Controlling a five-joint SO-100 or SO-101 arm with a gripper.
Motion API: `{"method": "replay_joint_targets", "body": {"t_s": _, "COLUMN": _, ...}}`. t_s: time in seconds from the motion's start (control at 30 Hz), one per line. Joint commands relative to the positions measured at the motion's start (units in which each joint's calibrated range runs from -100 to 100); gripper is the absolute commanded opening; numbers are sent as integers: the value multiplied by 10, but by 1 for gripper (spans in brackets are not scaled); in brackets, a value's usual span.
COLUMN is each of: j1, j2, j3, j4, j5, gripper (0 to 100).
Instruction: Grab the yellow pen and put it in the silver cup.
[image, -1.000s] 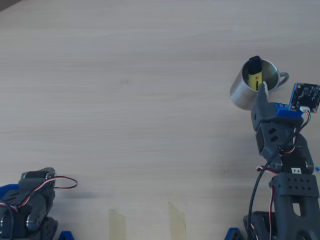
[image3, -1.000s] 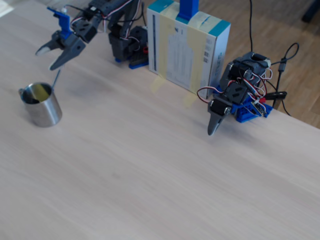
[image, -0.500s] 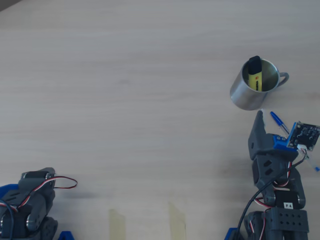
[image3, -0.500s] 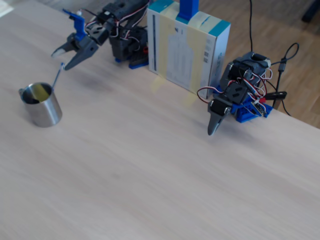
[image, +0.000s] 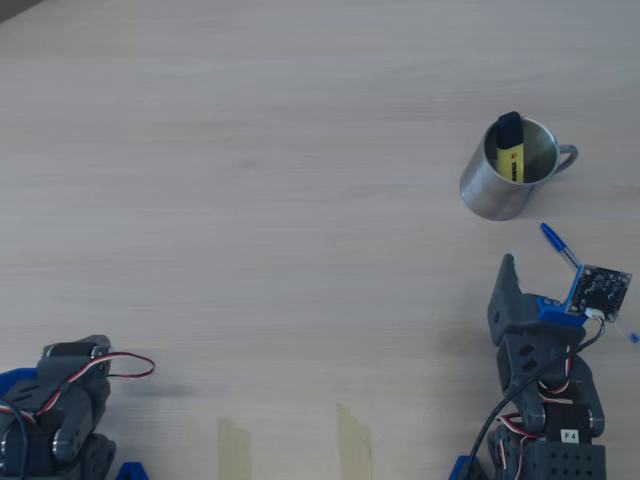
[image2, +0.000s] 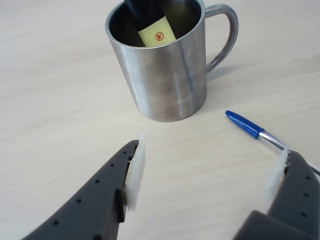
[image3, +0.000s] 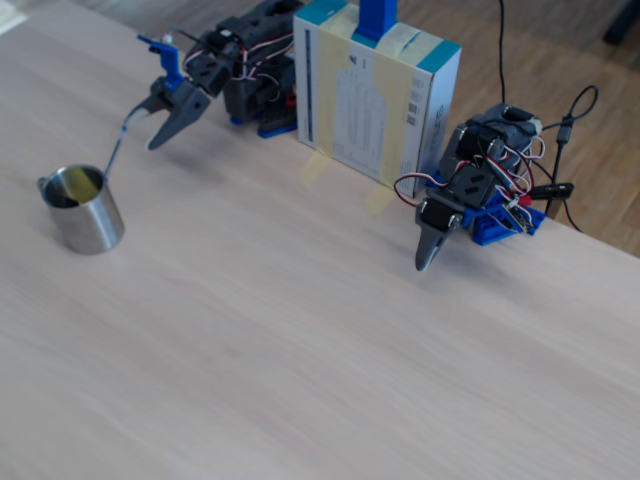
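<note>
The yellow pen (image: 510, 155) stands tilted inside the silver cup (image: 492, 190), black cap up, leaning on the rim. The gripper (image2: 207, 175) hangs near the cup with its fingers (image2: 135, 167) spread wide and empty. A blue-capped ballpoint pen (image2: 245, 124) lies on the bench (image: 250, 200) beside the cup.

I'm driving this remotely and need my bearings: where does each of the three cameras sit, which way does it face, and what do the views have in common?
Overhead view: above the table, looking straight down; silver cup upper right, arm and gripper at the bottom right edge.
Wrist view: rides on the gripper, looking forward and down past the open jaws at the cup.
Fixed view: raised at the far side of the table, facing the arm's base; gripper upper left, an idle second arm at right.
Shared: all show the cup holding the yellow pen, and the blue pen beside it.
</note>
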Motion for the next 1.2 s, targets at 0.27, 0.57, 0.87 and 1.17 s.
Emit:
{"method": "replay_joint_targets", "body": {"t_s": 0.27, "j1": -19, "j2": -97, "j3": 4, "j4": 195, "j5": -2, "gripper": 37}}
{"method": "replay_joint_targets", "body": {"t_s": 0.57, "j1": -49, "j2": -100, "j3": 4, "j4": 326, "j5": -11, "gripper": 37}}
{"method": "replay_joint_targets", "body": {"t_s": 0.87, "j1": -29, "j2": -101, "j3": 4, "j4": 411, "j5": -11, "gripper": 33}}
{"method": "replay_joint_targets", "body": {"t_s": 1.17, "j1": -25, "j2": -101, "j3": 4, "j4": 445, "j5": -1, "gripper": 33}}
